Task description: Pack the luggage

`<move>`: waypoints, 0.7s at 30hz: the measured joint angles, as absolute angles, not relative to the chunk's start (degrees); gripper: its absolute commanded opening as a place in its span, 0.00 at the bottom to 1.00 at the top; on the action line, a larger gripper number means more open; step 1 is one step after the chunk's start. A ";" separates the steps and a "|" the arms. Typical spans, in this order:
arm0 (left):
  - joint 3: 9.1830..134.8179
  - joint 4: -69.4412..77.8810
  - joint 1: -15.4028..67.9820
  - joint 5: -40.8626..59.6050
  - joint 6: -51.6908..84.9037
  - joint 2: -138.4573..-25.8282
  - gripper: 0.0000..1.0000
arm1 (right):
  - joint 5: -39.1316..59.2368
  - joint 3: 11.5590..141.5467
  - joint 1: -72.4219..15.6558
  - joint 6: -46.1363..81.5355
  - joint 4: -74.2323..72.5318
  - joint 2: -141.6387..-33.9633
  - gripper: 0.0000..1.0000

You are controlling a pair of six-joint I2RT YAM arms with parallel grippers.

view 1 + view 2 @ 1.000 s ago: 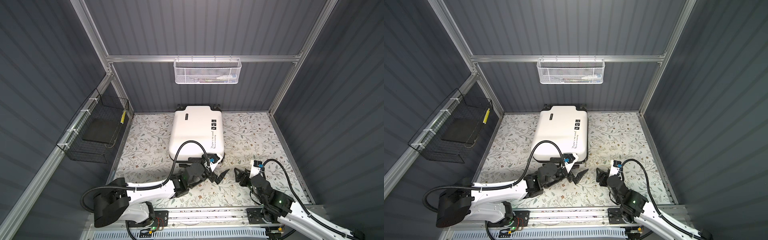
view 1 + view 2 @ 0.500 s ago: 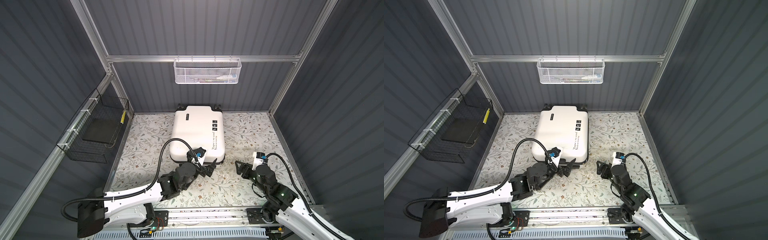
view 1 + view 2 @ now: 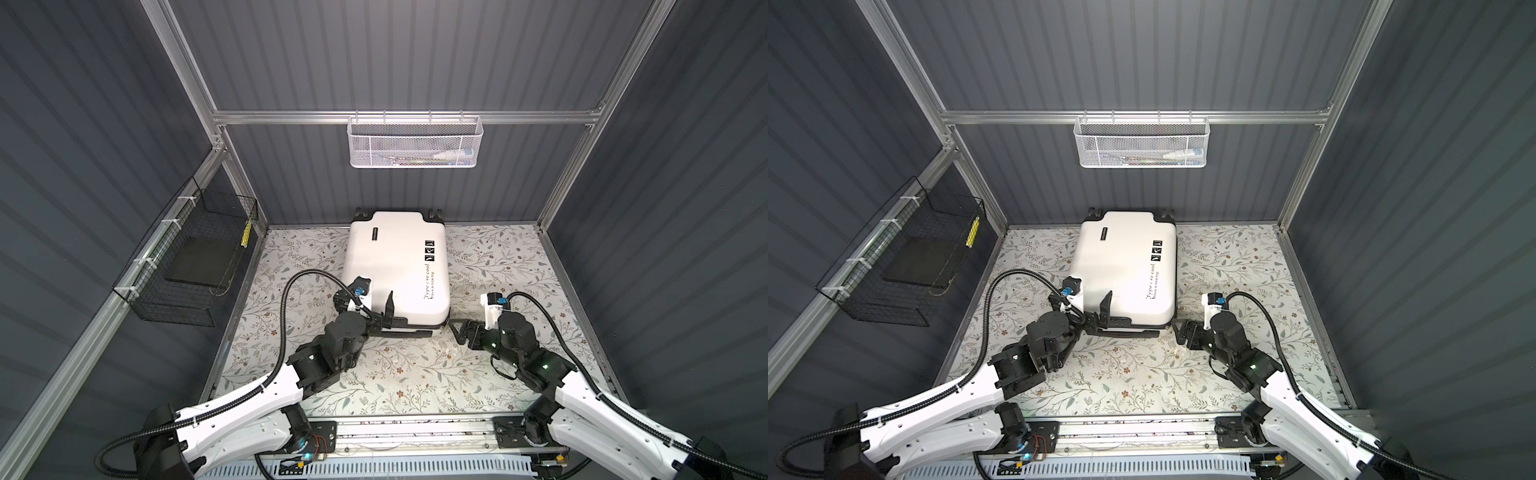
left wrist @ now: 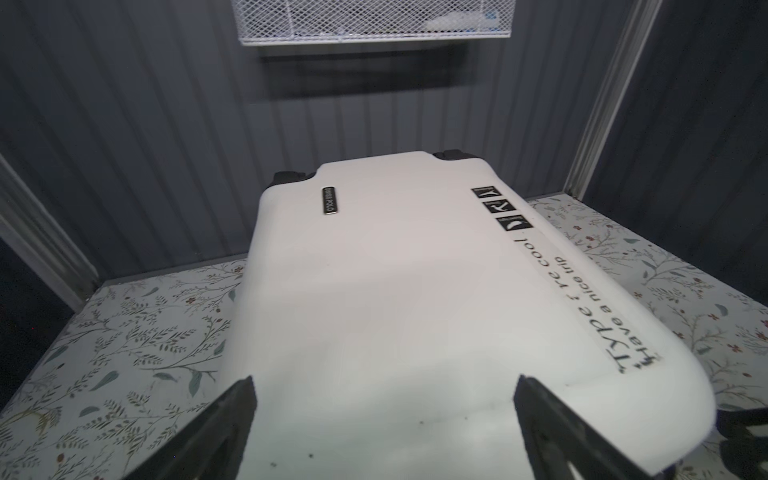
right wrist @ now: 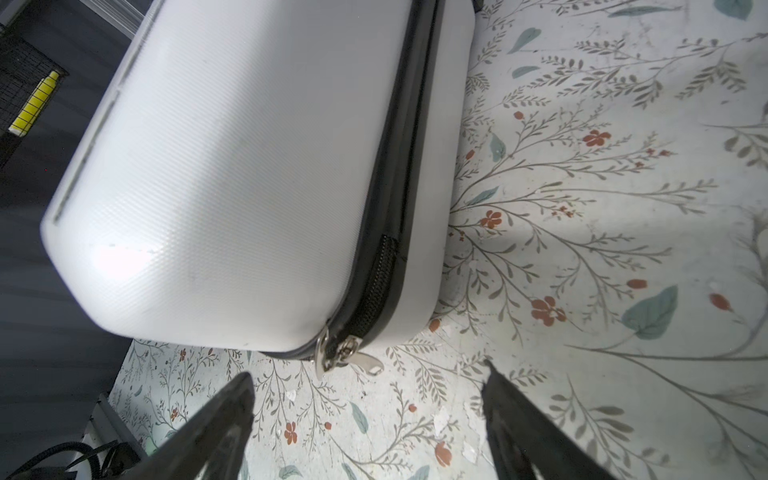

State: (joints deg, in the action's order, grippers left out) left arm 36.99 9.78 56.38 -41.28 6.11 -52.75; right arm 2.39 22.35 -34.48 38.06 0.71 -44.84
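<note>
The luggage (image 3: 395, 266) (image 3: 1125, 266) is a white hard-shell suitcase lying flat and shut at the back of the floor, wheels toward the rear wall. My left gripper (image 4: 384, 382) (image 3: 368, 305) hovers over its near end, open wide, with only the white shell (image 4: 395, 311) between its fingers (image 4: 224, 419). My right gripper (image 5: 368, 368) (image 3: 457, 330) (image 3: 1179, 332) is low at the near right corner of the luggage (image 5: 232, 166) and open. Two silver zipper pulls (image 5: 338, 353) hang from the black zipper band (image 5: 399, 199) just ahead of its fingertips, untouched.
A white mesh basket (image 3: 415, 143) hangs on the back wall with small toiletries inside. A black wire basket (image 3: 195, 257) on the left wall holds a dark flat item and a yellow one (image 3: 247, 232). The floral floor mat (image 3: 415, 374) stretches toward the front rail.
My left gripper moved from the floor in front up over the suitcase's near end. My right gripper swung to the suitcase's near right corner and opened wider.
</note>
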 measured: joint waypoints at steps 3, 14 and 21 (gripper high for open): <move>36.99 9.21 56.18 -41.45 6.31 -51.57 1.00 | 2.63 22.35 -34.46 38.06 -0.93 -46.35 0.86; 36.99 8.12 56.18 -41.43 7.33 -51.33 1.00 | 1.61 17.65 -32.29 39.03 -6.02 -48.64 0.83; 36.97 8.12 56.18 -41.43 7.70 -51.33 1.00 | 1.80 13.10 -31.20 40.97 -5.39 -46.06 0.80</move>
